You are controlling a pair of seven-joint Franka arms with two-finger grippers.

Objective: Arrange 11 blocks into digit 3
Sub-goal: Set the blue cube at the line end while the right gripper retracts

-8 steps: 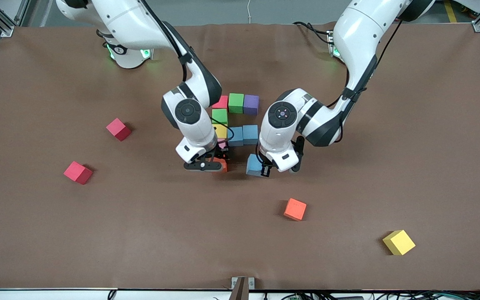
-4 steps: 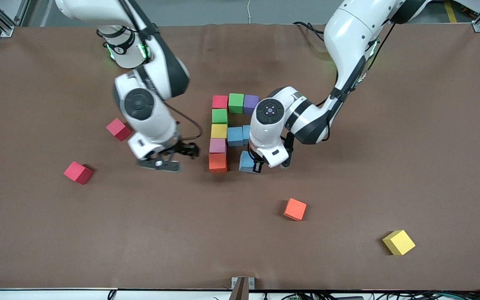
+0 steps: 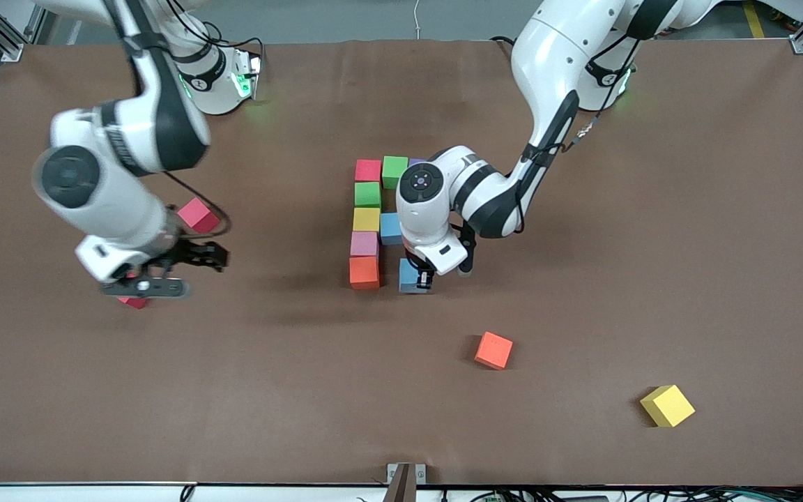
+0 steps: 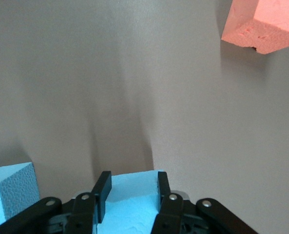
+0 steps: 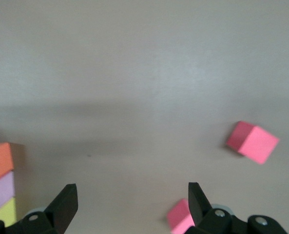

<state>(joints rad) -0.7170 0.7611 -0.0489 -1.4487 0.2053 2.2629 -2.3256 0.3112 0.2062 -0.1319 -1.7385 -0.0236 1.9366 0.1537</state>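
Observation:
Blocks stand in a column in the middle: red (image 3: pixel 368 170), green (image 3: pixel 367 194), yellow (image 3: pixel 366 219), pink (image 3: pixel 364 243), orange (image 3: pixel 364 272). A green block (image 3: pixel 394 171) sits beside the red one, and a light blue one (image 3: pixel 390 228) beside the yellow. My left gripper (image 3: pixel 421 277) (image 4: pixel 132 183) is shut on another light blue block (image 3: pixel 408 275) (image 4: pixel 134 202), low beside the orange block with a narrow gap between. My right gripper (image 3: pixel 145 287) (image 5: pixel 132 200) hangs open over a red block (image 3: pixel 133 301) (image 5: pixel 181 217) toward the right arm's end.
A second red block (image 3: pixel 198 214) (image 5: pixel 253 141) lies near the right gripper. A loose orange block (image 3: pixel 493 349) and a yellow one (image 3: pixel 666 405) lie nearer the front camera toward the left arm's end. A purple block (image 3: pixel 415 162) is mostly hidden by the left arm.
My right arm has swung from the orange block in the column toward its own end, jaws open. My left gripper has carried the light blue block closer to the orange block.

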